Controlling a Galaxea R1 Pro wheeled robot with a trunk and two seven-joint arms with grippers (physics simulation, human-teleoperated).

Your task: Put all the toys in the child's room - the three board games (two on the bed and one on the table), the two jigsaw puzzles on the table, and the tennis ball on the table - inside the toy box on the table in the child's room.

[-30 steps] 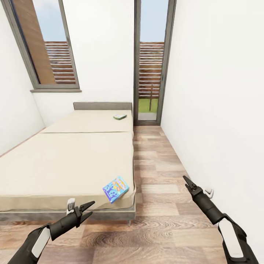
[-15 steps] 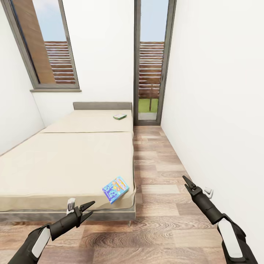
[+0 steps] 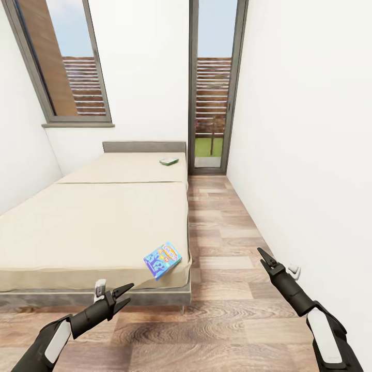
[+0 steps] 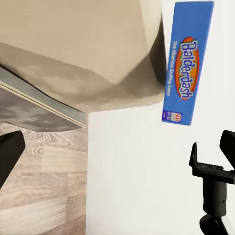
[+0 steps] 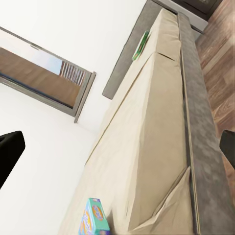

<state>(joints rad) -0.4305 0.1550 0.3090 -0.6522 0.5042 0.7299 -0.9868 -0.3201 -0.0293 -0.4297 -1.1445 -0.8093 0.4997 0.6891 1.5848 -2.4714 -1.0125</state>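
Blue board game [image 3: 162, 259] lies on bed [image 3: 93, 227] at near corner, by the floor-side edge. 2nd game, green-white [image 3: 169, 161], far end nr headboard. L gripper [image 3: 122, 297] fingers apart, low in front of bed. R gripper [image 3: 263, 259] fingers apart, over wood floor [image 3: 227, 310].
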